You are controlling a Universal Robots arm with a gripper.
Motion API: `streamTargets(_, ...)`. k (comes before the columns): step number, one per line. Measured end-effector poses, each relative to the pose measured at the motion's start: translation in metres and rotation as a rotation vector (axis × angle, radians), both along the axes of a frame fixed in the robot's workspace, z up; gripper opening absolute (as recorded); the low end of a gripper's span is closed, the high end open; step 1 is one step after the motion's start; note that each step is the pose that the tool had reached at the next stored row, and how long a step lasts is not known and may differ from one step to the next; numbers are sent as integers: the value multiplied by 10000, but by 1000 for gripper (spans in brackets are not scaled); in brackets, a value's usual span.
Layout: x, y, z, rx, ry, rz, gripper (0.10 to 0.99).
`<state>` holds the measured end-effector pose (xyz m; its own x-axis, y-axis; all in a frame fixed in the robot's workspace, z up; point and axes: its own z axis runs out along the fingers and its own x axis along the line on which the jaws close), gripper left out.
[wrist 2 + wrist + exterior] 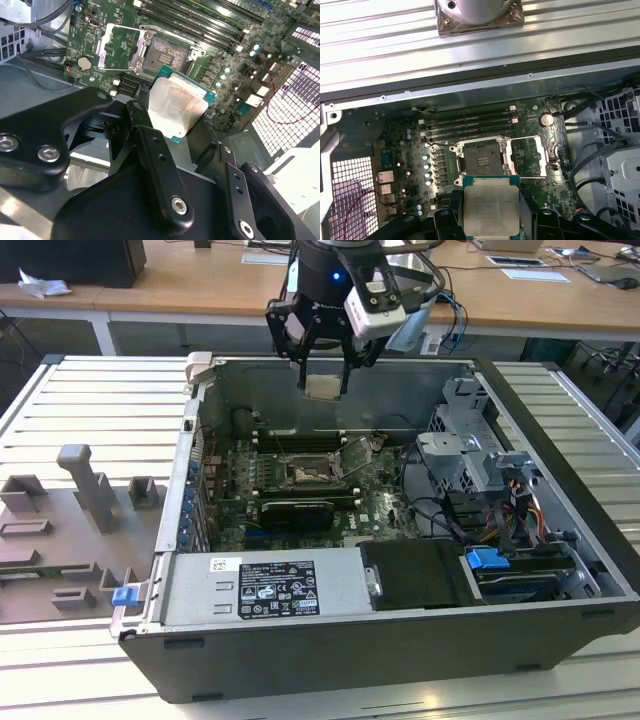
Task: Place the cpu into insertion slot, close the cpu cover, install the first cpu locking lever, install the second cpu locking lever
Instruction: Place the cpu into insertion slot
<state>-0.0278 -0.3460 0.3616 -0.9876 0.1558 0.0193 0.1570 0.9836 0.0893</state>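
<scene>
The hand [323, 386] grips the cpu [491, 210] by its edges above the insertion slot [481, 161] — light, stiff, likely fragile underneath.

I see a ribbed silver metal surface [90, 390] spanning the exterior view. An open dark computer case [350, 660] lies on its side across the centre and right of the frame. At the left edge rests a flat grey fixture plate [40, 570] with raised blocks, and a small blue piece [124, 595] sits by the plate's lower right corner, just beside the case.
</scene>
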Motion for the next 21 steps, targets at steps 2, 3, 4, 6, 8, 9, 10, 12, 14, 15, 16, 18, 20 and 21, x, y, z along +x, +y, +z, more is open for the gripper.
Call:
streamTargets(2,0,0,0,0,1,-81,541)
streamTargets(3,0,0,0,0,0,-134,541)
streamTargets(4,0,0,0,0,0,-187,541)
streamTargets(6,0,0,0,0,0,-274,541)
streamTargets(8,0,0,-1,0,0,-354,541)
streamTargets(9,0,0,-1,0,0,-379,541)
streamTargets(10,0,0,0,0,0,-403,541)
streamTargets(12,0,0,-1,1,0,-469,541)
streamTargets(14,0,0,-1,0,0,-527,541)
streamTargets(15,0,0,-1,0,0,-572,541)
streamTargets(16,0,0,-1,0,0,-598,541)
streamTargets(18,0,0,-1,0,0,-690,541)
streamTargets(20,0,0,-2,0,0,-746,541)
streamTargets(21,0,0,-2,0,0,-777,541)
